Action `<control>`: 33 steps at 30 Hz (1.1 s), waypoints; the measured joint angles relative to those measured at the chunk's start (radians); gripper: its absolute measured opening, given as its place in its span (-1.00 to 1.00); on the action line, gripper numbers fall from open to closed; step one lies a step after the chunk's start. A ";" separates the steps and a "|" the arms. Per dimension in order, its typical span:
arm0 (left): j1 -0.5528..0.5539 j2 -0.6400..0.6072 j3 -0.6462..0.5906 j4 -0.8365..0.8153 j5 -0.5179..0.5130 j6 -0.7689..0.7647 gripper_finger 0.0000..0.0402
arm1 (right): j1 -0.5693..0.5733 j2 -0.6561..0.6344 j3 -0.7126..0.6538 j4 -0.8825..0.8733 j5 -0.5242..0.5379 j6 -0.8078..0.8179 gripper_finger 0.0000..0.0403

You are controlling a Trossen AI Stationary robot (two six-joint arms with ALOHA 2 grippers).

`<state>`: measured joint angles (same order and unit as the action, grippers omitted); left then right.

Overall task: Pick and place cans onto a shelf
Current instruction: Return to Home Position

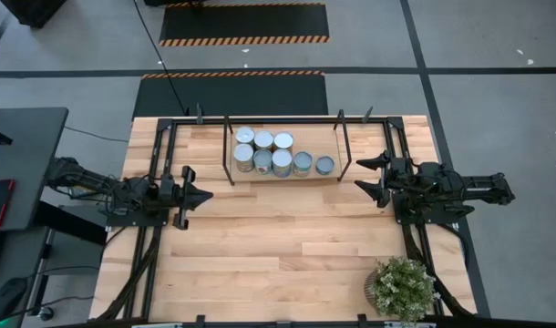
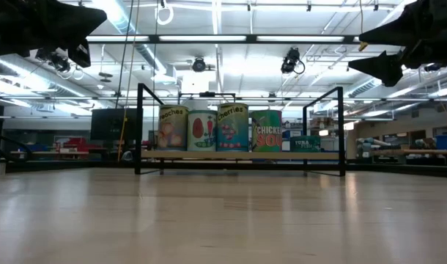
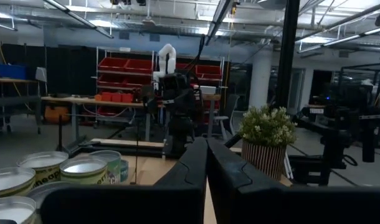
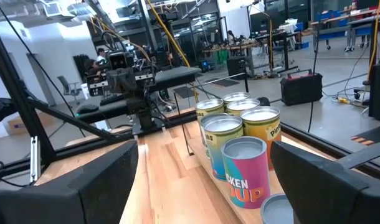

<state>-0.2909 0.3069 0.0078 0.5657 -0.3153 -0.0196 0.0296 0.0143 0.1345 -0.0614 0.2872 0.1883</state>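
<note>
We see eight cans (image 1: pixel 282 160) standing on the shelf (image 1: pixel 314 139). Our left claw (image 1: pixel 205 194) hovers closed at the left of the tabletop (image 1: pixel 278 246). Our right claw (image 1: pixel 362 175) hangs spread wide opposite, both empty

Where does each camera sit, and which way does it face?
High: overhead, straight down on the table; left gripper and right gripper near the shelf.
Low: tabletop height, level toward the cans; both grippers in top corners.
Left wrist: faces across toward the plant; own shut fingers below.
Right wrist: faces across past the cans; own open fingers flank them.
Shared: all four show the cans.
</note>
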 joint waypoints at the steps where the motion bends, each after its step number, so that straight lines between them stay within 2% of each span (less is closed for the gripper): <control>1: 0.000 0.000 0.000 0.000 0.000 0.001 -0.92 | 0.000 0.000 0.000 0.000 0.000 0.000 0.85; 33: 0.000 0.000 0.000 -0.001 -0.002 0.005 -0.92 | 0.000 0.000 0.001 0.000 -0.001 0.000 0.85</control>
<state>-0.2909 0.3073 0.0074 0.5645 -0.3168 -0.0147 0.0296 0.0143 0.1356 -0.0612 0.2863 0.1879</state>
